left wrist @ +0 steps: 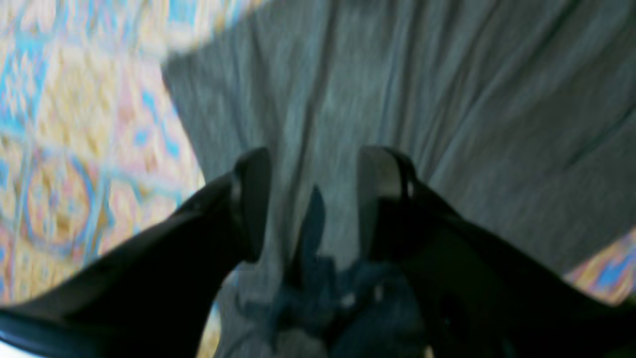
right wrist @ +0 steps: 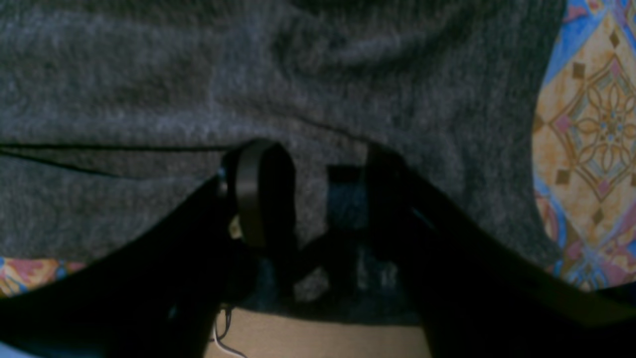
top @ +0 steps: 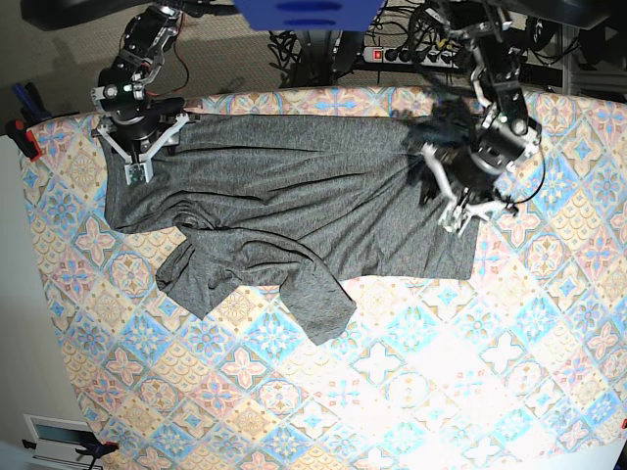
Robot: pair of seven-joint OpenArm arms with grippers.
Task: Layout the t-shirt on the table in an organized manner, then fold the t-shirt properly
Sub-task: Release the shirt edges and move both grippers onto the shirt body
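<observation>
The dark-grey t-shirt lies across the far half of the table, wrinkled, with a loose flap folded over at its near left. My left gripper is at the shirt's right end. In the blurred left wrist view, that gripper has its jaws apart, astride the t-shirt, beside the bare table. My right gripper is at the shirt's far left corner. In the right wrist view, this gripper also stands open over the t-shirt, near the patterned table.
A power strip with cables lies beyond the table's far edge. A red clamp sits at the table's left edge. A blue part hangs at the top of the base view.
</observation>
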